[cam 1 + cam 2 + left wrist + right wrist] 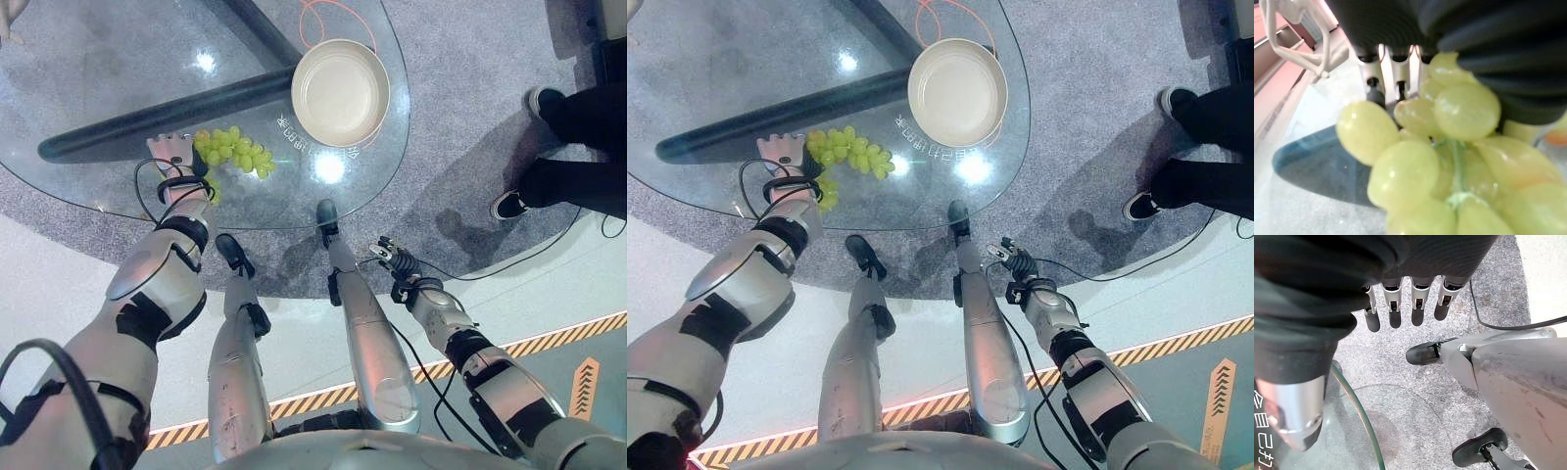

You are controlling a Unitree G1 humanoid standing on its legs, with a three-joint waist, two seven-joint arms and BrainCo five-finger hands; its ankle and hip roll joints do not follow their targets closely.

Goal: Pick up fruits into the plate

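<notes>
- On the glass table, a bunch of green grapes lies near the front edge, at about 8 o'clock from the plate and a little apart from it.
- That plate is a cream-coloured round dish with nothing in it, sitting at roughly 3 o'clock on the tabletop, close to the table's right rim.
- At 9 o'clock of the grapes rests the left hand, its back up and touching the bunch; a few grapes also show at the wrist side of the hand.
- From the left wrist view the grapes press right up against the palm side, with silver fingers showing past them; whether those fingers curl around the fruit I cannot tell.
- Off the table, at about 5 o'clock from the plate and over the grey carpet, the right hand hangs with its fingers straight and relaxed, holding nothing.
- Toward 3 o'clock of the table, a person's dark-trousered legs and black shoes stand on the carpet.
</notes>
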